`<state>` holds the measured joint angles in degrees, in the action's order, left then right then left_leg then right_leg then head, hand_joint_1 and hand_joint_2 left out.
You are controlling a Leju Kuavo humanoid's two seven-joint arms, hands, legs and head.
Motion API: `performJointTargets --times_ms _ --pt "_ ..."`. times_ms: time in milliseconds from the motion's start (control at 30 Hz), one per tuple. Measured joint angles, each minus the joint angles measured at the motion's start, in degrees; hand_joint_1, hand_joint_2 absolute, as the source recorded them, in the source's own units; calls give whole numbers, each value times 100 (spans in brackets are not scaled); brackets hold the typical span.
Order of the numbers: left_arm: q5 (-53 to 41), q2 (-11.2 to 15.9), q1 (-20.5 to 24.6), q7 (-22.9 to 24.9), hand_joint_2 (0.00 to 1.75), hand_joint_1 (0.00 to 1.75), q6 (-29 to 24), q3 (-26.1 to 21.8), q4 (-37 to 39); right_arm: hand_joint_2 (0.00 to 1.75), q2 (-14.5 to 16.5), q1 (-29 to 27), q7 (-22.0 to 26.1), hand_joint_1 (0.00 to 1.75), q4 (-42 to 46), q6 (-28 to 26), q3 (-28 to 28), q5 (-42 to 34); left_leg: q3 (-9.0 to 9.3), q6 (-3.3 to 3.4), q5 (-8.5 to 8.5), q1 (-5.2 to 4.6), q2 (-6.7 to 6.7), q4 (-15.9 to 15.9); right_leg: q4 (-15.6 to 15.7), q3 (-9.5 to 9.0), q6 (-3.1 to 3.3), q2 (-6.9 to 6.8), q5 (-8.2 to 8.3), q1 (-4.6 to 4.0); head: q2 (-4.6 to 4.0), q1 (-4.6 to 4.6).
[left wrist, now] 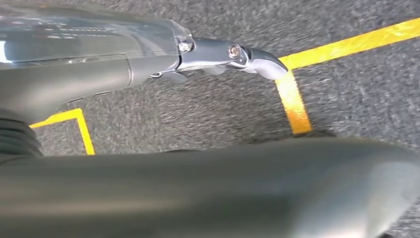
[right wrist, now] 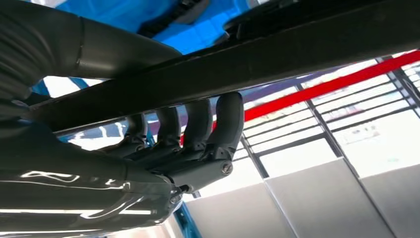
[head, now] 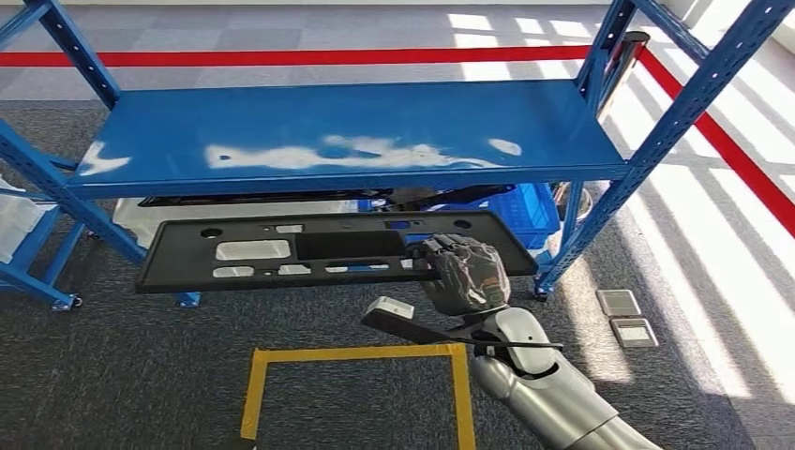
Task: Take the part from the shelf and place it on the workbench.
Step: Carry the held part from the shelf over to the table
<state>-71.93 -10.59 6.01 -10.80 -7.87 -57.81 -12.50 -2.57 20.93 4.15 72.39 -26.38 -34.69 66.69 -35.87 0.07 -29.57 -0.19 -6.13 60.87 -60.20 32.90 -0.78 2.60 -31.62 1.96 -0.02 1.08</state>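
Note:
The part is a long, flat black plastic panel [head: 281,250] with several cutouts. It hangs level in front of the blue shelf [head: 347,131], below the shelf's upper board. My right hand [head: 464,272] grips the panel's near edge close to its right end. In the right wrist view the panel [right wrist: 277,54] crosses as a dark bar, with my fingers [right wrist: 198,124] curled around its edge. My left hand [left wrist: 99,69] hangs over the carpet, fingers apart, holding nothing.
A yellow tape square [head: 356,354] marks the carpet below the panel. Under the shelf stand a blue crate [head: 530,208] and a white bin [head: 141,220], with another black part [head: 272,198] behind. Red floor tape [head: 281,57] runs beyond. Two floor sockets [head: 626,317] lie right.

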Motion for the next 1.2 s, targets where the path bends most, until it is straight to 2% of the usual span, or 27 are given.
performJointTargets --times_ms 767,1200 --pt "8 -8 13 0 175 0 1 -2 0 175 17 17 0 175 0 -4 -8 17 -101 -45 -141 2 259 214 0 -4 28 -69 -8 5 2 19" --pt "13 -10 24 0 175 0 3 -2 0 175 17 21 5 175 0 -4 -9 32 -195 -73 -243 16 363 403 -1 -5 37 -122 -13 2 0 17"
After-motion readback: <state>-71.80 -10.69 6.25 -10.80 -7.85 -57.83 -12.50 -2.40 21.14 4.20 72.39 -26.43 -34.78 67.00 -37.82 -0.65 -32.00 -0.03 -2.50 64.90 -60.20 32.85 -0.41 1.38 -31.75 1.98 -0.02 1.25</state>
